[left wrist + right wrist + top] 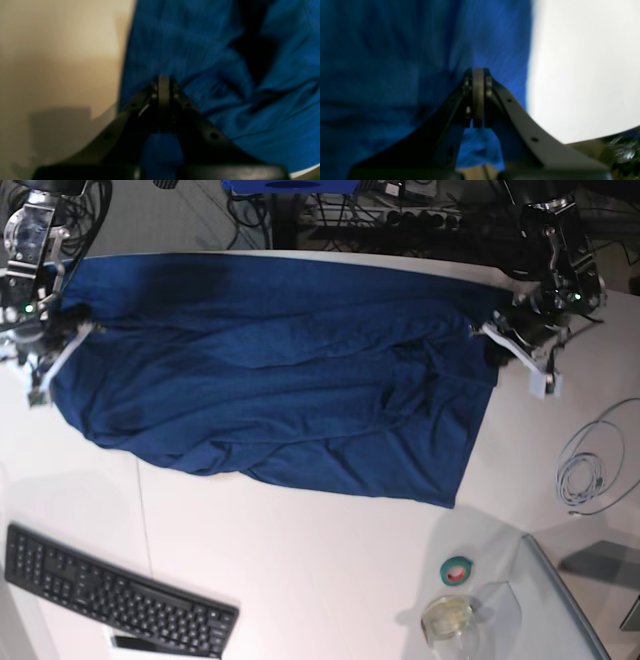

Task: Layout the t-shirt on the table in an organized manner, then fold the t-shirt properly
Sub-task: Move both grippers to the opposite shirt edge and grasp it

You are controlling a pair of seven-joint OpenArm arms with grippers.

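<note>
Now both my grippers are shut but empty over the t-shirt [280, 370] — left gripper [500, 340] at its 3 o'clock edge, right gripper [62, 332] at 9 o'clock. It lies spread but rumpled across the table [330, 570], toward 12 o'clock.

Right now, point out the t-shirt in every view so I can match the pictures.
Left wrist: the t-shirt fills the right and centre, behind the shut left claw.
Right wrist: it fills the left and centre, behind the shut right claw.
Base: it spreads across the upper half, between both claws.
Shared landmark: the white table, pale at the left in the left wrist view, bright at the right in the right wrist view.
</note>
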